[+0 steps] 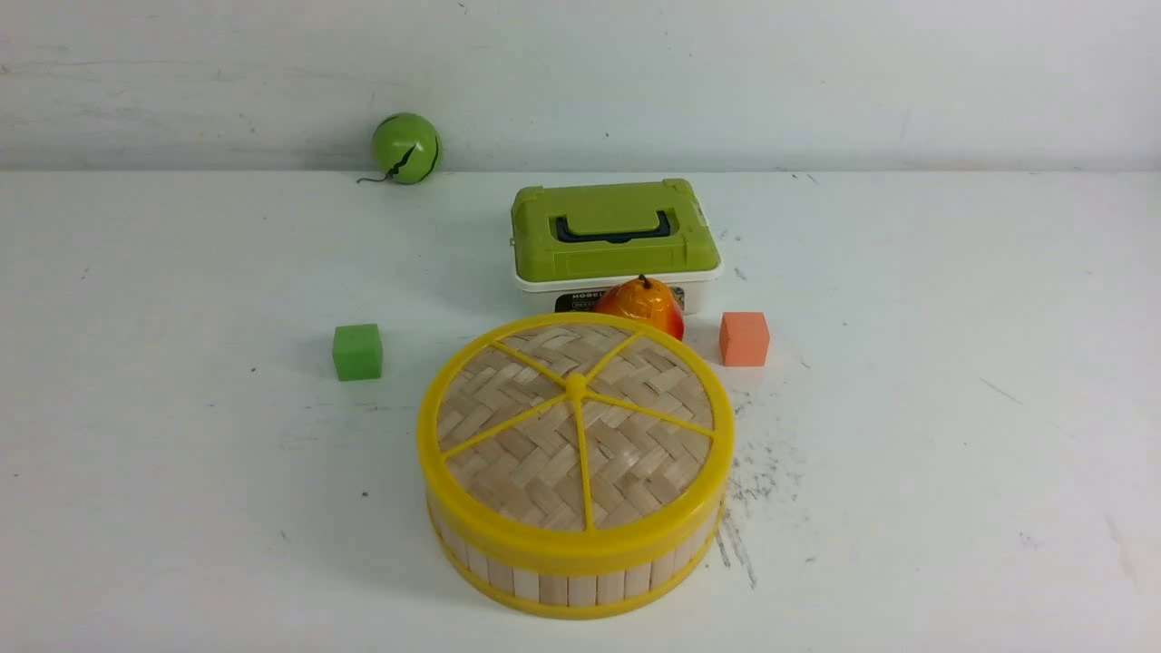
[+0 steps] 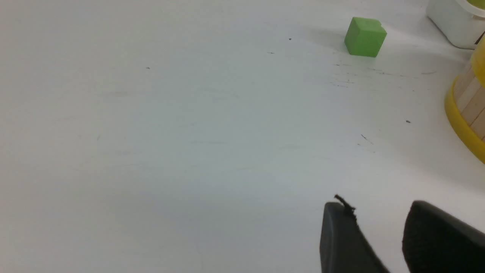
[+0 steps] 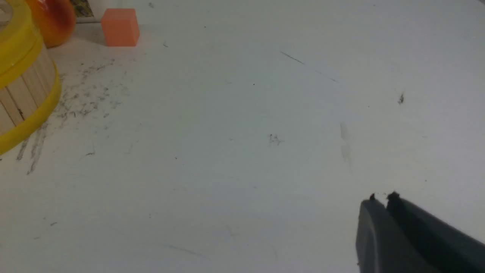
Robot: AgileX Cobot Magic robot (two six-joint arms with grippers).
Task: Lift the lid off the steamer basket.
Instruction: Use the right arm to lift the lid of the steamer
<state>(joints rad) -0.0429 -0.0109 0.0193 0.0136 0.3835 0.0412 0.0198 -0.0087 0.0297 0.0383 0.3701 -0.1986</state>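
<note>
While neither arm enters the front view, each wrist view shows its own tool low over the table (image 2: 170,151). Left gripper (image 2: 379,214): fingers parted, empty. Right gripper (image 3: 382,199): fingers pressed together, empty. Lid (image 1: 575,426): seated on steamer basket (image 1: 580,576), midway along the near edge. Wrist views crop the basket to a wall sliver. Orange-red fruit (image 1: 648,304): half hidden behind the lid.

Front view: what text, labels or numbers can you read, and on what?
"HOB": start of the top line on the black label on the white box; later letters blurred or hidden by the orange fruit.
Label's second line: too small to read.
Lid, steamer basket, green cube, orange cube, green ball: no text visible.
</note>
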